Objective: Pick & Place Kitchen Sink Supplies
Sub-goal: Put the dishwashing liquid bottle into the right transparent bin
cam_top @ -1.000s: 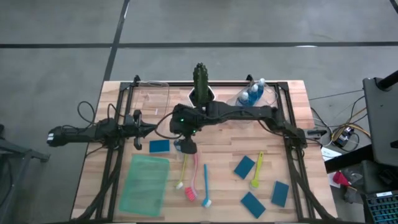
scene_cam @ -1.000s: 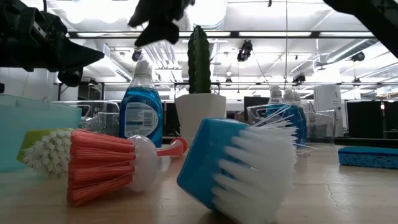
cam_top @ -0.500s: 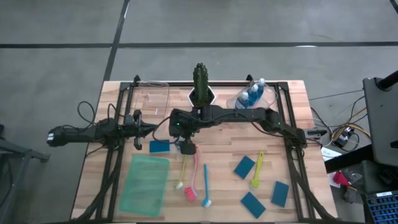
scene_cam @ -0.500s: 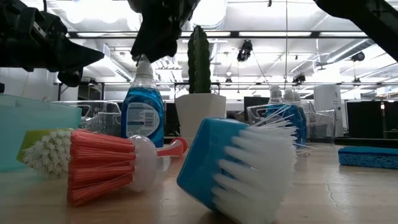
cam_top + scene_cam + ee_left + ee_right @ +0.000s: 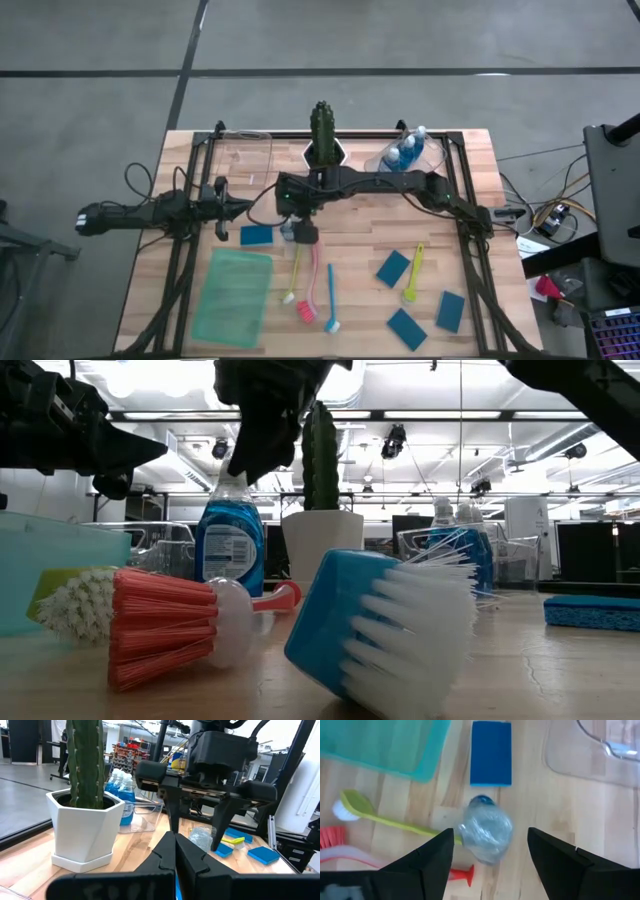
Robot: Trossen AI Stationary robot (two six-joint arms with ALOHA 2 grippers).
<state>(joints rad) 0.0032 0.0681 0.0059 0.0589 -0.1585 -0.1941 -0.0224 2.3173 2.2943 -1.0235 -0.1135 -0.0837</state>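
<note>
Bottle [image 5: 228,536] label [image 5: 226,550] print unreadable.

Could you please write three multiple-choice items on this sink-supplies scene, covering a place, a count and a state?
1. Where does the right pincer hang?
A. over the lone blue bottle
B. over the cactus
C. over the green tray

2. How many sponges lie right of the lime brush?
A. none
B. one
C. five

3. How does the right pincer stand?
A. shut on a brush
B. shut on a sponge
C. open, astride the bottle

Answers: 1 A, its wrist view looks straight down on the bottle; 2 B, counted in the high view; 3 C, its fingers flank the bottle with gaps.
</note>
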